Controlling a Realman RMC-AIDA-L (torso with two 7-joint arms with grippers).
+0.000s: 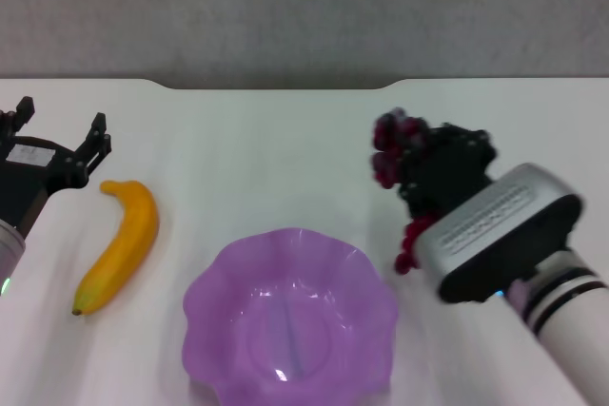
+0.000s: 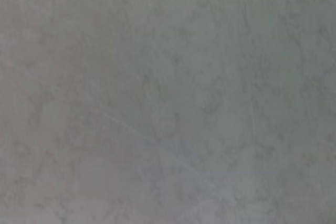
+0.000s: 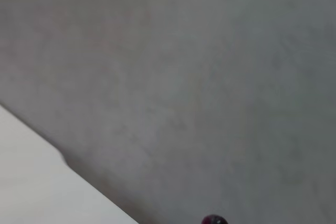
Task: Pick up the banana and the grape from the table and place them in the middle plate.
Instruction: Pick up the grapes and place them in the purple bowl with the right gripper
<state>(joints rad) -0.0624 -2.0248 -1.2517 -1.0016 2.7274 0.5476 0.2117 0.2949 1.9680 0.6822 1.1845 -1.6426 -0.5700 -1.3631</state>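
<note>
Fingers of our right gripper (image 1: pixel 433 173) were closed around the grape (image 1: pixel 392 154), the dark bunch bulging out past their tips and a short string of berries hanging beneath them; we judged the bunch lifted off the table (image 1: pixel 285 140), though contact underneath was hidden. The middle plate (image 1: pixel 290 320) lay below and just to the left of those fingers, still without fruit in it. To finish this step well, we judged that we should carry the bunch over the plate's hollow before lowering, keep the dangling berries clear of the wavy rim, and release only low over the bowl. Our left gripper (image 1: pixel 59 140) stood with its fingers spread wide and holding nothing, the banana (image 1: pixel 122 244) lying on the table just beside them, untouched.
</note>
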